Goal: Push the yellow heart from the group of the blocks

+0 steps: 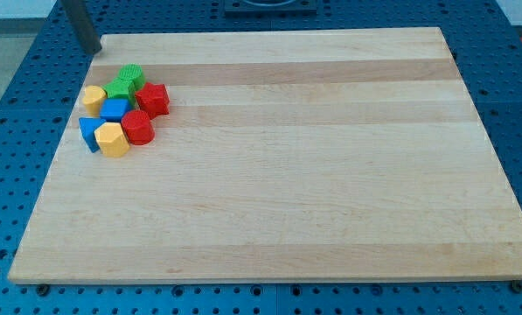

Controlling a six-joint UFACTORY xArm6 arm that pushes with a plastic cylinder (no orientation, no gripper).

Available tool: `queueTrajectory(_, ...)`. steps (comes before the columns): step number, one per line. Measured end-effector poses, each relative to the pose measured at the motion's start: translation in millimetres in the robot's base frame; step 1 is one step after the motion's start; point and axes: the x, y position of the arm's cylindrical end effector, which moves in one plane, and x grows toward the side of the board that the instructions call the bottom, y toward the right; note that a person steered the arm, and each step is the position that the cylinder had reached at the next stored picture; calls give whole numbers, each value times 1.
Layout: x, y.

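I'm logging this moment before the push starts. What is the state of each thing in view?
Tip: at the board's top-left corner, apart from the blocks.
Yellow heart: in the group, at its left edge.
Green blocks: at the group's top.
Blue blocks: mid-group and at the lower left.
Red blocks: on the right side.
Yellow hexagon: at the bottom.
Board: flat.

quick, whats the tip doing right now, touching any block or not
My tip: no gripper, holds nothing; it sits at the board's top-left corner, apart from the cluster, up and left of the yellow heart, touching no block.
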Motion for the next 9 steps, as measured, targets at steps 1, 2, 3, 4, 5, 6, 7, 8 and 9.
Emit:
queueTrajectory(1,56,0)
queueTrajectory(2,61,0)
queueTrajectory(3,93,4)
queueTrajectory(4,107,32)
queueTrajectory(5,107,88)
queueTrajectory(6,107,141)
queueTrajectory(7,107,147)
queueTrajectory(8,107,157)
queueTrajectory(9,103,196)
